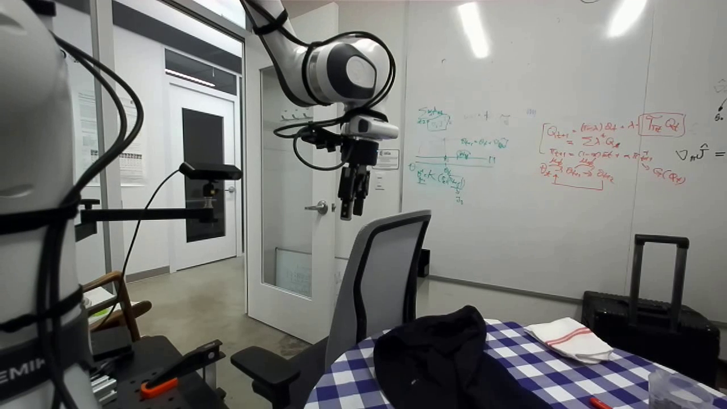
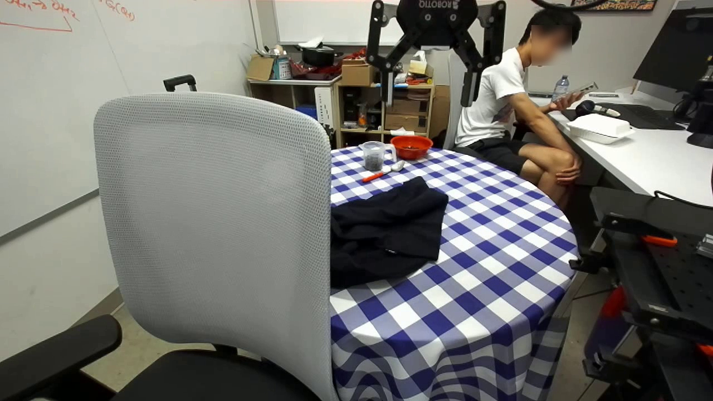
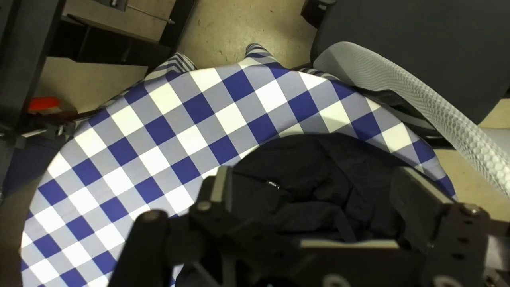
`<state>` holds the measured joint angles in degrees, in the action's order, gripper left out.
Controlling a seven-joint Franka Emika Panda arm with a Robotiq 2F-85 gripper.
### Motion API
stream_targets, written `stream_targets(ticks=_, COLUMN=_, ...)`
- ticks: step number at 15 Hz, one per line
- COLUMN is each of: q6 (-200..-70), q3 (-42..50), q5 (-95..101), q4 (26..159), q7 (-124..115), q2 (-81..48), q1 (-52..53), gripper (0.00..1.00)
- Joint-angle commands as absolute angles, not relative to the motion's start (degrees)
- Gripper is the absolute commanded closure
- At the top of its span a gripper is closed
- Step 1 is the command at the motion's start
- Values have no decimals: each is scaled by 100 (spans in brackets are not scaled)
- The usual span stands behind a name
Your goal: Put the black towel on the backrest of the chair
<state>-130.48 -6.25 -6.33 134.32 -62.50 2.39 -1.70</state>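
Black towel [image 1: 437, 358]: heaped on a checked-cloth table [image 1: 343, 380] in an exterior view, well below the pincer [image 1: 352, 216] and apart from it.
Grey chair [image 1: 341, 324]: at the table's edge, its mesh backrest [image 1: 392, 272] rising under the pincer in that picture.
Black suitcase [image 1: 616, 312]: handle up, well off to the pincer's picture-right; inside hidden.
Pincer: released, its two fingers [image 2: 386, 86] spread well apart in an exterior view.
Clear measuring cup [image 2: 372, 148]: lower than the pincer, toward the table's far side; something dark inside, too small to name.
Red bowl [image 2: 412, 154]: just beside the cup, also below the pincer; small dark bits in it.
White clamshell box [image 2: 599, 131]: lid down on a desk [image 2: 674, 161], well apart from the pincer; contents hidden.
Shelf unit [image 2: 289, 82]: behind the pincer, holding cardboard boxes [image 2: 409, 121], a black pot [image 2: 317, 57] on top.
Towel label [image 3: 273, 184]: in the wrist view, on the cloth beneath the pincer's spread fingers; backrest off to one side.
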Motion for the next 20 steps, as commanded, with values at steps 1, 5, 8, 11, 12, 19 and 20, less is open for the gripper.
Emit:
stream_targets(ticks=1, q6=-13010, q3=-476, q5=-944, q4=13642, q7=-4967, q2=336, q1=22, gripper=0)
stream_targets(ticks=5, q6=-12729, q3=-482, q5=-1130, q4=13757, q7=-3706, q2=511, q1=120, gripper=0)
stream_targets(ticks=8, q6=-12283, q3=-460, q5=-1036, q4=13617, q7=-2845, q2=507, q1=139, gripper=0)
stream_targets(ticks=11, q6=-11692, q3=-424, q5=-836, q4=13306, q7=-2073, q2=263, q1=107, gripper=0)
stream_targets(ticks=12, q6=-11553, q3=-409, q5=-766, q4=13219, q7=-1825, q2=167, q1=106, gripper=0)
stream_targets(ticks=19, q6=-11184, q3=-349, q5=785, q4=12358, q7=-1172, q2=-1156, q1=189, gripper=0)
stream_targets(ticks=20, q6=-11162, q3=-326, q5=1109, q4=12227, q7=-1195, q2=-1330, q1=227, gripper=0)
